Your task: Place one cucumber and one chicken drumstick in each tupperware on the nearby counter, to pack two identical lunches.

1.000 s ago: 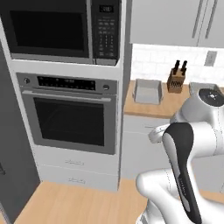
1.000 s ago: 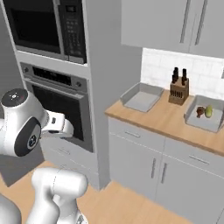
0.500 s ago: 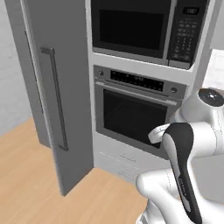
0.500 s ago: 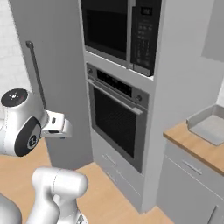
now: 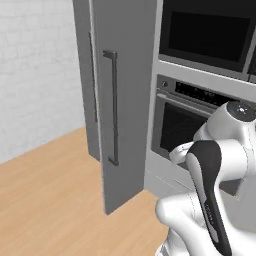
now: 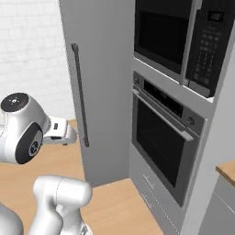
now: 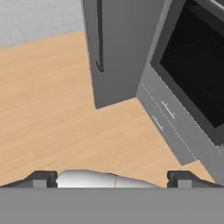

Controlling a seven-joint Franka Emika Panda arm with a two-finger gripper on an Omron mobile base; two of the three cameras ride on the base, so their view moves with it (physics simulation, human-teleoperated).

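Your base has swung left since a second ago — tall grey fridge door (image 5: 127, 100) ahead; light-brown wooden counter (image 6: 227, 169) corner well right of the spread, empty gripper (image 7: 111, 178) — mostly cut off.

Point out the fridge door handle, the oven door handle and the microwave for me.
fridge door handle (image 6: 80, 94), right base view, mid bar.
oven door handle (image 6: 160, 114), right base view, middle of rail.
microwave (image 6: 160, 34), right base view, dark door glass.

Home kitchen, simulated. Tall grey fridge (image 6: 98, 82) with a long vertical handle (image 6: 80, 94), built-in wall oven (image 6: 163, 137) just right of it, microwave (image 6: 183, 36) stacked above the oven. Pale wooden floor (image 5: 45, 200), white brick wall (image 5: 37, 70) far left. Corner of a wood countertop (image 6: 227, 170) at far right.
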